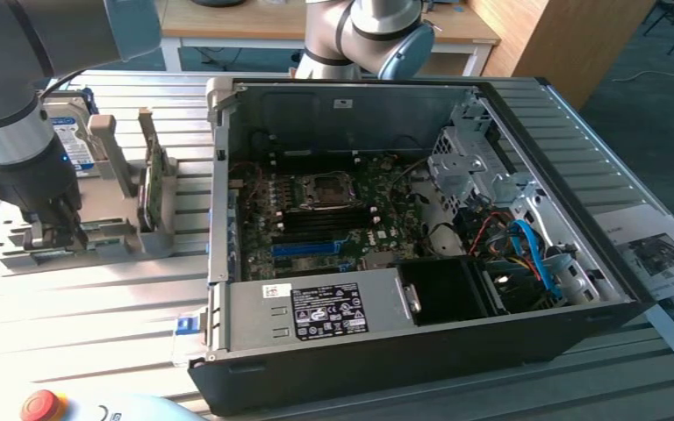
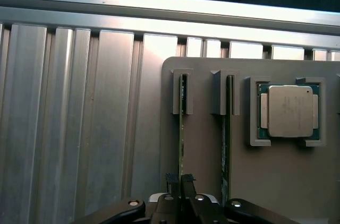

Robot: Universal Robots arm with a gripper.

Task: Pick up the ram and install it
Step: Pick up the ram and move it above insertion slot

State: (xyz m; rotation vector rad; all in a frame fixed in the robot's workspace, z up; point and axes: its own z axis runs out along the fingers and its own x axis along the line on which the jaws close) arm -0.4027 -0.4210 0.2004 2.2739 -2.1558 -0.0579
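**Inspector:** Gripper [image 2: 179, 180] status?

**Examiner:** Fingers [image 2: 171, 180] drawn narrow, one on each face of the ram [image 2: 181, 144], pinching its upper edge. Recorded from the wrist view.

**Inspector:** Location of the ram?

**Examiner:** Standing on edge in the grey holder [image 2: 204, 149], its far end seated in a slotted post of that holder. Not lifted out. The holder rests on the ribbed aluminium table [image 2: 79, 118], outside the computer case [image 1: 372, 355], on the exterior view's left.

**Inspector:** Anything beside it?

**Examiner:** A second green stick [image 2: 225, 144] stands on edge in the neighbouring slot, parallel to the pinched one, near but apart. Past that, a square silver processor chip [image 2: 289, 111] lies flat in its own pocket of the same holder.

**Inspector:** Arm position from outside?

**Examiner:** The arm [image 1: 15, 132] comes down over the side of the holder farthest from the case, with the gripper low among the holder's posts. A hard drive [image 1: 80, 145] with a blue label stands upright just behind the arm.

**Inspector:** Case condition?

**Examiner:** Lying on its side, open face up. Motherboard [image 1: 337, 210] exposed. A power supply [image 1: 326, 311] with a black and white label sits along the near wall. Whether any memory slot on the board is occupied, I cannot tell.
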